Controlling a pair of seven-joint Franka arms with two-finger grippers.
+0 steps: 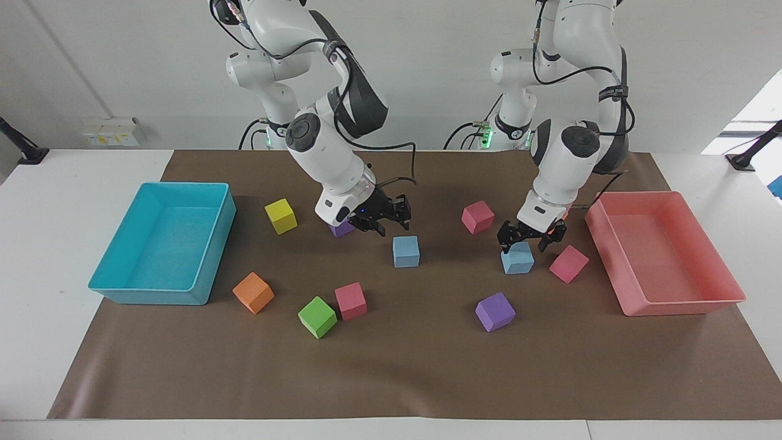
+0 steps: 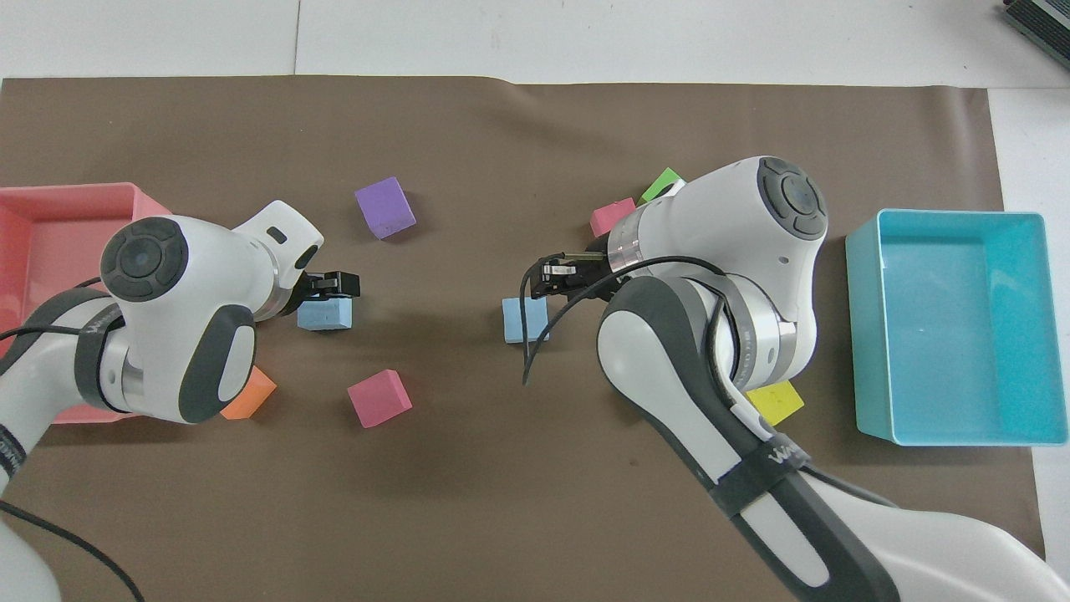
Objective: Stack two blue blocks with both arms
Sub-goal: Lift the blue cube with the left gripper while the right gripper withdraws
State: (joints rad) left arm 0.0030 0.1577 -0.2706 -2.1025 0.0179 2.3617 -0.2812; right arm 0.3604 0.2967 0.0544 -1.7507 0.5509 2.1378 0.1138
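Note:
Two light blue blocks lie on the brown mat. One blue block (image 1: pixel 406 251) (image 2: pixel 525 319) is mid-table. My right gripper (image 1: pixel 383 217) (image 2: pixel 556 274) hangs open and empty well above the mat, beside this block on its robot-ward side, not touching it. The other blue block (image 1: pixel 517 258) (image 2: pixel 324 314) lies toward the left arm's end. My left gripper (image 1: pixel 523 237) (image 2: pixel 331 286) is open directly over it, its fingertips still a little above the block's top. Neither block is held.
A turquoise tray (image 1: pixel 153 296) stands at the right arm's end and a pink tray (image 1: pixel 678 305) at the left arm's end. Yellow (image 1: pixel 280 216), purple (image 1: pixel 495 311), pink (image 1: pixel 568 263), green (image 1: pixel 317 316) and orange (image 1: pixel 253 292) cubes lie scattered around.

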